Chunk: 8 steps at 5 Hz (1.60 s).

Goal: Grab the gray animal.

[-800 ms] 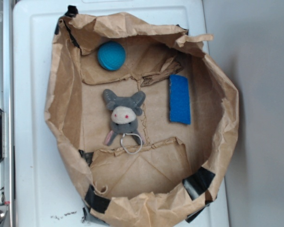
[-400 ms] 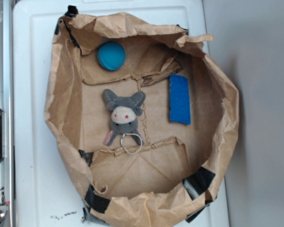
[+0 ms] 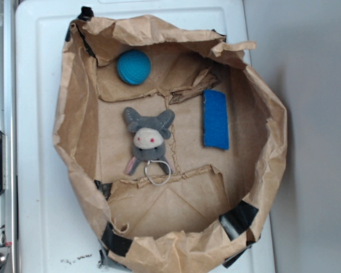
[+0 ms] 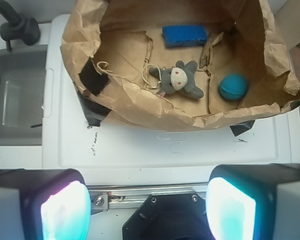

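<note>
nothing in the bag has shifted; claw (image 4: 147,207) gapes open, empty. soft, light gray animal (image 3: 148,138): pinch its plush body mid-bag.

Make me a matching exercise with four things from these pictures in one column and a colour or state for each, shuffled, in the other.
Things:
1. animal
2. ball
3. pad
4. gripper

Colour or state:
A. teal and ribbed
B. open, outside the bag
C. gray, with a white string loop attached
D. blue and flat

Pairs: 1-C, 2-A, 3-D, 4-B

The first three lie inside the brown paper bag.
</note>
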Tool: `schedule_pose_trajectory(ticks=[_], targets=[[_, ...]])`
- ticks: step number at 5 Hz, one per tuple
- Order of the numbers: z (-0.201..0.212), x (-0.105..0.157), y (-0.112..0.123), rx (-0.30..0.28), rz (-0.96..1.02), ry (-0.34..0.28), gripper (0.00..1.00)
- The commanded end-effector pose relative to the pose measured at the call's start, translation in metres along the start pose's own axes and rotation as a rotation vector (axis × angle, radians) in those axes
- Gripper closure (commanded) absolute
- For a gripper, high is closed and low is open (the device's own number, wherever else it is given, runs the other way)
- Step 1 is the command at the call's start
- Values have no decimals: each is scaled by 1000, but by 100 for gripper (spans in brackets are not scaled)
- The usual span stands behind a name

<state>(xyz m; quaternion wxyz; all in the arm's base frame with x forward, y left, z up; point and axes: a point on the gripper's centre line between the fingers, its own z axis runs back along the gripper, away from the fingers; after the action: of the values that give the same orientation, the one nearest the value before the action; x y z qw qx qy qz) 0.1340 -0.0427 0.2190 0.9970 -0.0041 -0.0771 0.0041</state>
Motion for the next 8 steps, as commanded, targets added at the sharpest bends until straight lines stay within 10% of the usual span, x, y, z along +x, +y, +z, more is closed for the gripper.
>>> schedule_pose_trajectory(ticks=[1,3,5,6,8], targets=[[3,3,-1,-2,-2,-12,0],[-2,34,-14,-28,95,21,0],[-39,65,-24,71,372,-4,0],[-44,65,-18,118,617,-87,0],[-48,103,16,88,821,-11,0]])
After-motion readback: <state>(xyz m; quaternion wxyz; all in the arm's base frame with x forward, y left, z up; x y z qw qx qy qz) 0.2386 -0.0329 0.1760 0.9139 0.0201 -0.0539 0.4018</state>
